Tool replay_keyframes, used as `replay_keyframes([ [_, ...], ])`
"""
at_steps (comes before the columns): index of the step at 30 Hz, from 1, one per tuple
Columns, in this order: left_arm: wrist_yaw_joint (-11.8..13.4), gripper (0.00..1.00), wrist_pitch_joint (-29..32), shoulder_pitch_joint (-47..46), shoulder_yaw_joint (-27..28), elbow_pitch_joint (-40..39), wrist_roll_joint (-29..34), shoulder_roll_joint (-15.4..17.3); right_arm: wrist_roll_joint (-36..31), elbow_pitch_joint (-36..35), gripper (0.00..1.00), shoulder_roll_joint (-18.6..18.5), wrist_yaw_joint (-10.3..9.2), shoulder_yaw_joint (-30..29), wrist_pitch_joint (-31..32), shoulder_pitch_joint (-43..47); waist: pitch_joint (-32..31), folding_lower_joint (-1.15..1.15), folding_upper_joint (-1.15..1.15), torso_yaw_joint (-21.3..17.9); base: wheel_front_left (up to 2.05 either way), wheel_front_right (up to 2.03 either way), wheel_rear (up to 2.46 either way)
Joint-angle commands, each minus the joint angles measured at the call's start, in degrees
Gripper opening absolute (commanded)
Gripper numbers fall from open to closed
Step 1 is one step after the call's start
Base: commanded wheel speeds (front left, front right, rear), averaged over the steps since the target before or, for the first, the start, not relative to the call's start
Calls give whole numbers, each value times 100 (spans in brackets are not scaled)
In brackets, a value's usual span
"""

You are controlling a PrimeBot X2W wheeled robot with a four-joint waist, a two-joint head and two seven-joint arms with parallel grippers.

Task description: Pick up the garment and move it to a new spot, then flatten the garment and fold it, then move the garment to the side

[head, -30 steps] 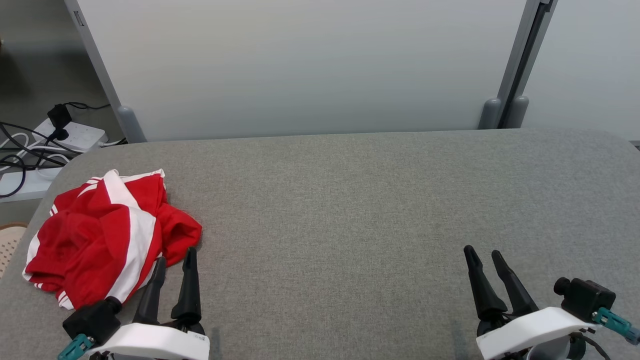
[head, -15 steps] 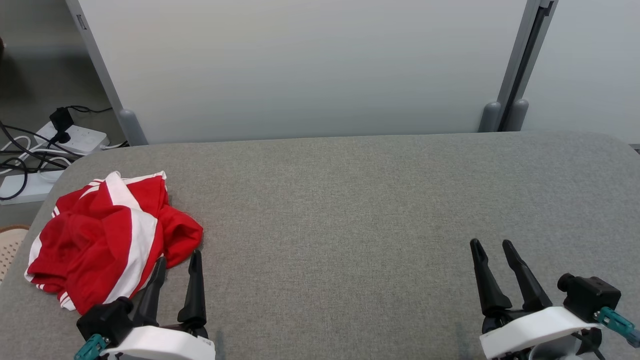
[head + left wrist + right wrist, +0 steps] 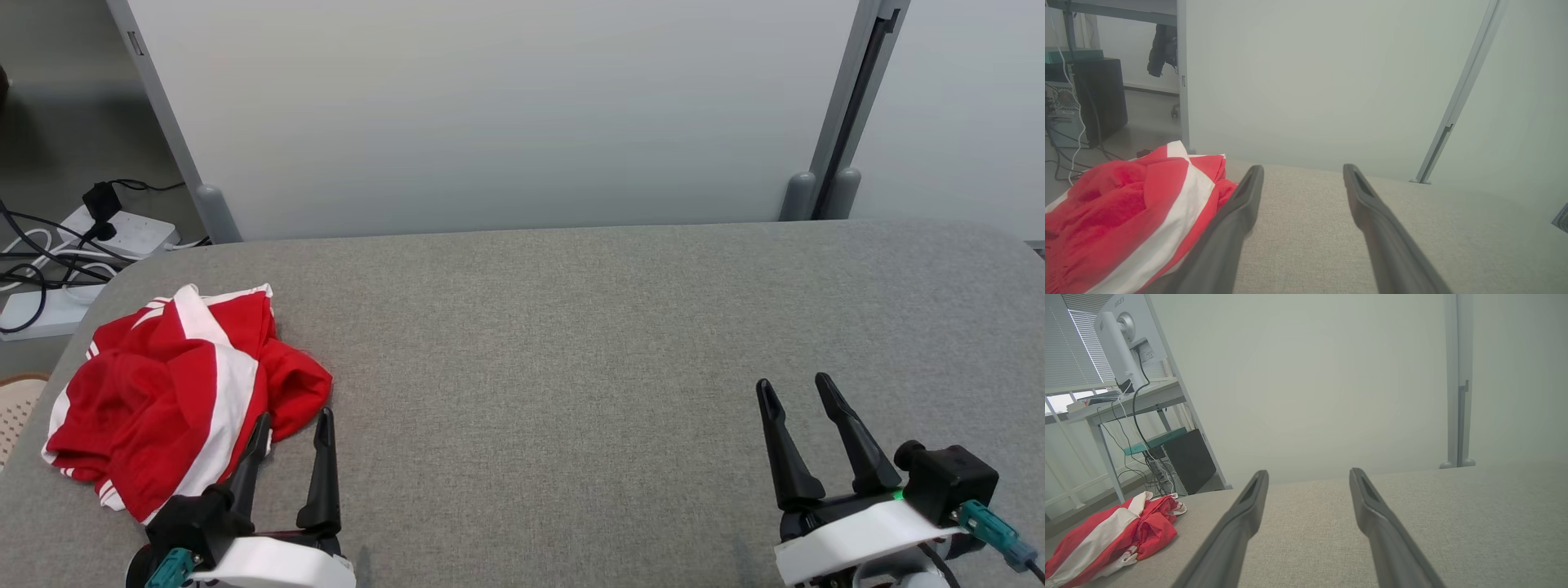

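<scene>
Pincers both gape wide, empty: left pincer (image 3: 294, 415) just beside the garment (image 3: 163, 392), right pincer (image 3: 791, 381) well apart.

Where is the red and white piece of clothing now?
In the head view, the crumpled garment lies near the left edge of the gray table, right beside the open left gripper.

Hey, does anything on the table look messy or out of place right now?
The red and white garment lies crumpled in a heap near the left edge of the table, not spread flat. Nothing looks spilled or damaged.
</scene>
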Motion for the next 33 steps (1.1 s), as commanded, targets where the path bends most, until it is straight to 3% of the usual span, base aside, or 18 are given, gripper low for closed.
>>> replay_keyframes([
  [1,39,100,-109,-350,143,-147,229,44,-220,-199,100,-95,41,122,-127,-276,-5,0,0,-3,0,0,0],
  [21,138,100,-156,-339,107,-124,376,47,-417,-223,100,-99,42,122,-173,-227,-20,0,0,-11,0,0,0],
  [33,154,100,-156,-385,123,-106,385,47,-385,-217,100,-113,42,289,-173,-201,-57,0,0,436,0,0,0],
])
